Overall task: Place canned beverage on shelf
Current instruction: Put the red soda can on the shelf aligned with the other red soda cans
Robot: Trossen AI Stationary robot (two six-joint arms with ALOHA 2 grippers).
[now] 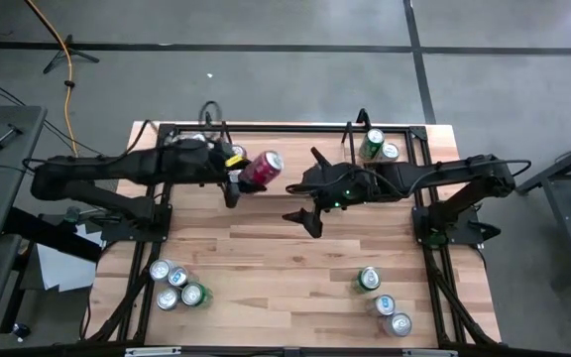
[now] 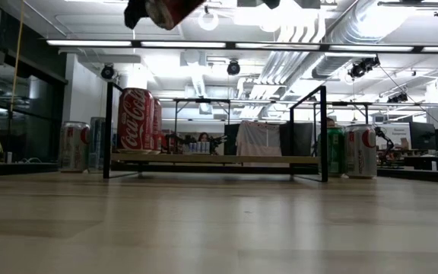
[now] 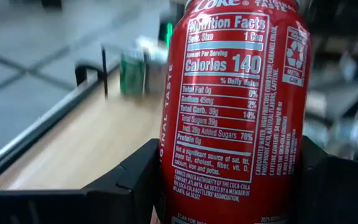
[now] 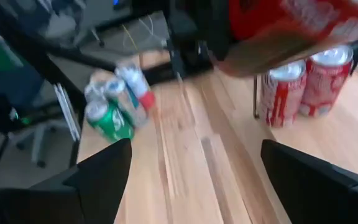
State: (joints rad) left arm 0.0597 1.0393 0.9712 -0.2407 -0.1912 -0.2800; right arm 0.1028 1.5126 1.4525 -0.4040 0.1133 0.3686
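Note:
A red cola can (image 1: 262, 169) hangs high over the table's far middle with my left gripper (image 1: 236, 177) shut on it; the low view shows the can (image 2: 169, 11) at the picture's top. The shelf (image 2: 219, 159) stands at the far edge, black rods on a wood base, and two red cans (image 2: 137, 119) stand upright on its left end. My right gripper (image 1: 302, 190) hovers open just right of the held can with nothing between its fingers (image 4: 98, 180). My left gripper pinches the red can's side wall (image 3: 166, 180) between its two fingers, low on the can's body. The fingers (image 3: 129, 183) come nearly level from the table's left and lie across the can. The can is lifted clear and tilted, its top leaning toward the table's right.
A green can and a silver can stand at the far right beside the shelf. Clusters of cans lie at the near left (image 1: 176, 285) and near right (image 1: 383, 296). A black frame (image 1: 434, 248) edges the table. Bare wood (image 1: 285, 268) fills the middle.

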